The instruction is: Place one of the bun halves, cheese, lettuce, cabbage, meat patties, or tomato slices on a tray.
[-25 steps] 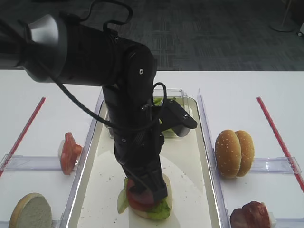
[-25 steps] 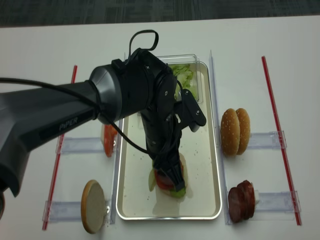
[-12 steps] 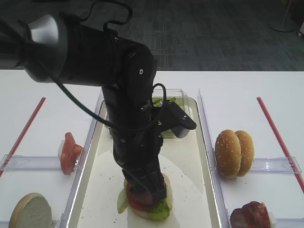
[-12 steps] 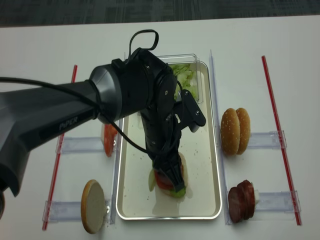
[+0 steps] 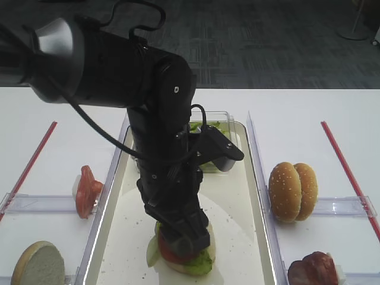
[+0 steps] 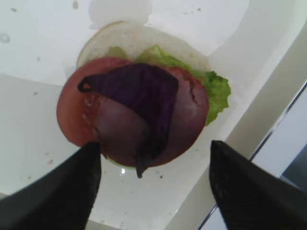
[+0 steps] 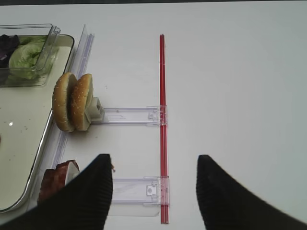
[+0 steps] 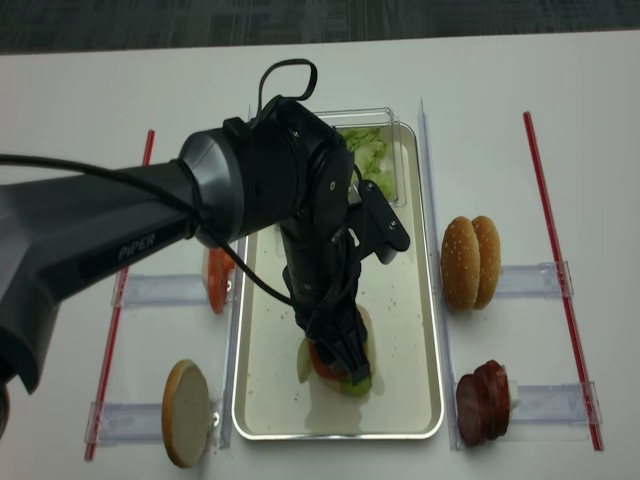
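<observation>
On the cream tray [image 5: 261,237] [image 8: 432,330] lies a stack: a bun half [image 6: 129,36], green lettuce [image 6: 216,91], a tomato slice [image 6: 72,112], a pink meat patty [image 6: 187,120], and a dark purple cabbage piece [image 6: 139,88] on top. My left gripper [image 6: 154,143] [image 5: 178,234] [image 8: 335,345] hangs just above this stack, open, its fingers [image 6: 67,187] standing on either side of the cabbage without touching it. My right gripper [image 7: 153,160] is open and empty over the bare table at the right.
Sesame bun halves [image 5: 292,191] [image 7: 73,101] and meat patties [image 5: 313,268] [image 7: 55,179] stand in clear holders right of the tray. Tomato slices [image 5: 86,190] and a bun half [image 5: 38,264] stand left. A clear box with lettuce [image 5: 211,127] [image 7: 26,52] sits at the tray's far end.
My left gripper's jaws have spread apart and let go of the purple cabbage, which now rests on the stack. The arm has stayed at about the same height.
</observation>
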### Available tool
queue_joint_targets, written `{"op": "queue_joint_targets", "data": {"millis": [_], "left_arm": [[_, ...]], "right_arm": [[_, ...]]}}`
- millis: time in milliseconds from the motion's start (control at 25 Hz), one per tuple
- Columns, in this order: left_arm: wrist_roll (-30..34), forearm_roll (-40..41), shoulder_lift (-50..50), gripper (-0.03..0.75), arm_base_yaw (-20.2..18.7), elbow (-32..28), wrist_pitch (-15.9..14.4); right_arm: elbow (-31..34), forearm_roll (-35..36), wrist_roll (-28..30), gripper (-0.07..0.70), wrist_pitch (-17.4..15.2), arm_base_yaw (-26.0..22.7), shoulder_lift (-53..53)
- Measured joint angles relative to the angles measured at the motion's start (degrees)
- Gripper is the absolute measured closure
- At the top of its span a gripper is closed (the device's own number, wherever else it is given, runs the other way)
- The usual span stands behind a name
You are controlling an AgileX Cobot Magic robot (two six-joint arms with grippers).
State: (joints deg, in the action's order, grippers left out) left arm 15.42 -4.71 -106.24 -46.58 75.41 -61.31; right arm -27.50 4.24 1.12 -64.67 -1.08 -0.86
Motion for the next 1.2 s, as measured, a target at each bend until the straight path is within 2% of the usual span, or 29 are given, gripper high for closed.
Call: {"op": "queue_joint_targets", "data": {"millis": [240, 680, 1000, 1200], "left_arm": [[-2.5, 0.0, 0.0, 0.246, 0.0, 0.5, -1.1], [-7.0, 2.9, 0.0, 0.244, 0.2, 8.1, -5.2], [-8.1, 2.7, 0.0, 0.244, 5.6, 9.2, -7.7], [-9.3, 2.5, 0.0, 0.244, 9.7, 9.2, -7.9]], "right_arm": [[0.0, 0.0, 0.0, 0.206, 0.0, 0.0, 0.0], [0.0, 0.0, 0.0, 0.206, 0.0, 0.0, 0.0], [0.0, 0.0, 0.0, 0.206, 0.0, 0.0, 0.0], [0.0, 0.0, 0.0, 0.206, 0.0, 0.0, 0.0]]}}
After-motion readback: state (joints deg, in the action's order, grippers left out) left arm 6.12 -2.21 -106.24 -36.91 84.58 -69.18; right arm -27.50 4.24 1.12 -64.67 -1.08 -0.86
